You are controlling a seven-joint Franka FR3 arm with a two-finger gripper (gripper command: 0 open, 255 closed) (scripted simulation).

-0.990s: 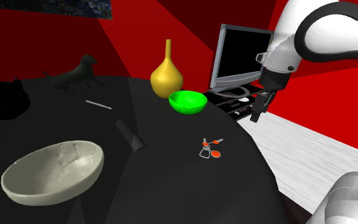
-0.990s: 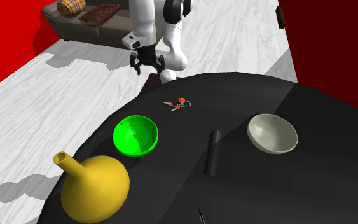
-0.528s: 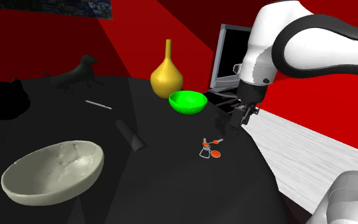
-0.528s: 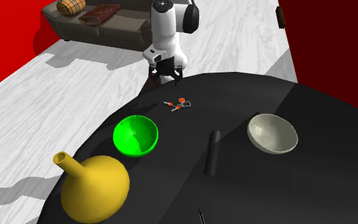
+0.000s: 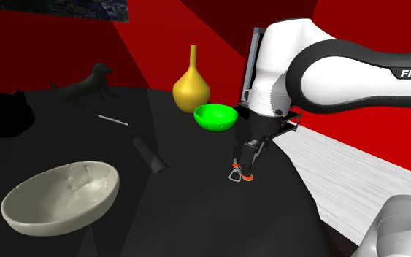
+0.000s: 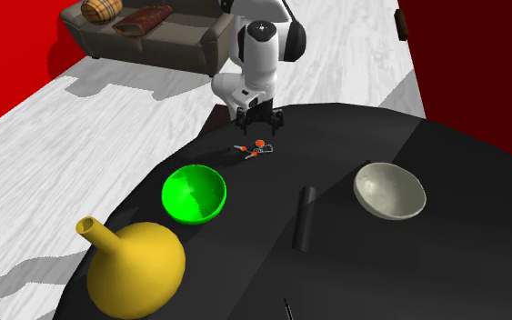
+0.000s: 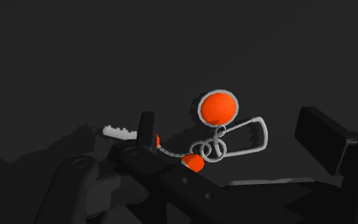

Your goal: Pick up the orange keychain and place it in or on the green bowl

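We judge the small orange-disc, grey-ringed keychain [image 7: 218, 107] light and floppy. Our wide-open jaws straddle it mid-frame; we'd pinch the disc.

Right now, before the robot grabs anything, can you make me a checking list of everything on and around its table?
Surface: black round table, dimly lit.
Job's things: orange keychain lying flat on the table, not held; green bowl upright, apart from it, empty.
Clutter: yellow vase, off-white bowl, dark cylinder, black dog figure, thin pale stick.
Grippers: the one gripper is open, low over the keychain, straddling it.
Cables: nothing seen.
Surroundings: red walls, pale floor, sofa.
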